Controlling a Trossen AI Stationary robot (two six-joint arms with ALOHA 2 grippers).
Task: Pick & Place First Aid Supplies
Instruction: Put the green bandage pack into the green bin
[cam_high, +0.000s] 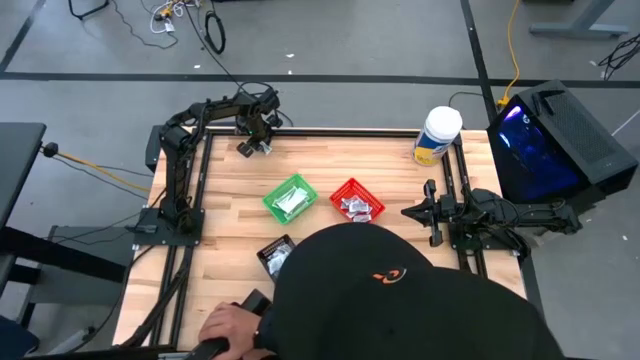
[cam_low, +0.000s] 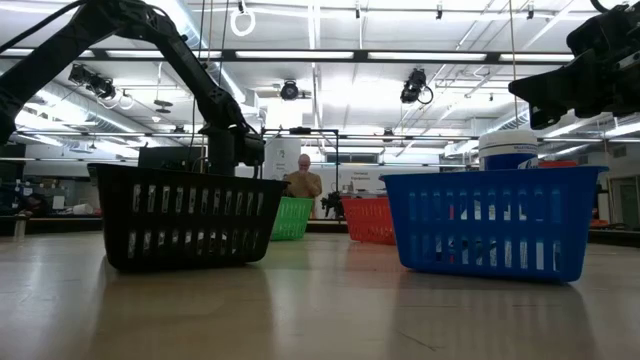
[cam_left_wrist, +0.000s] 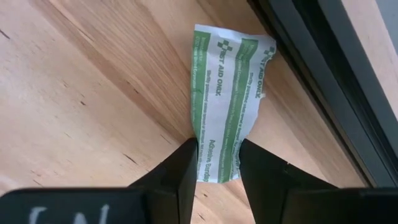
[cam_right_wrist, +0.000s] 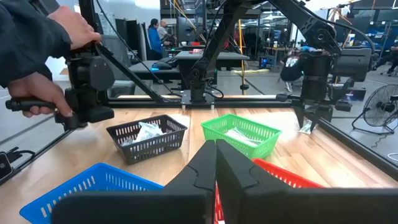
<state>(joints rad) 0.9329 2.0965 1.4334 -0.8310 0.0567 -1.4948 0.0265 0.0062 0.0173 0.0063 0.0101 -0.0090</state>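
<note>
A narrow white-and-green first aid packet (cam_left_wrist: 227, 87) lies on the wooden table near its far left corner, beside the black frame rail (cam_left_wrist: 311, 68). My left gripper (cam_left_wrist: 217, 158) points down over it and is part open around one end of it; it also shows far off in the right wrist view (cam_right_wrist: 308, 121). More packets lie in the green basket (cam_high: 290, 197), the red basket (cam_high: 357, 200) and the black basket (cam_high: 275, 255). My right gripper (cam_right_wrist: 216, 155) waits at the table's right side, level, shut on nothing. My left gripper pinches the packet's two long edges (cam_left_wrist: 214, 155) between its two fingers, close to one short end. The fingers come from above, pointing down, one on each side of the strip. The rest of the packet lies along the table, slightly creased.
A person in a black cap (cam_high: 400, 290) leans over the near edge, hands on a control handle (cam_high: 235, 320). A blue basket (cam_right_wrist: 93, 180) stands near the front. A white-lidded, yellow-labelled tub (cam_high: 437, 135) is at the far right. Bare wood lies around the left gripper.
</note>
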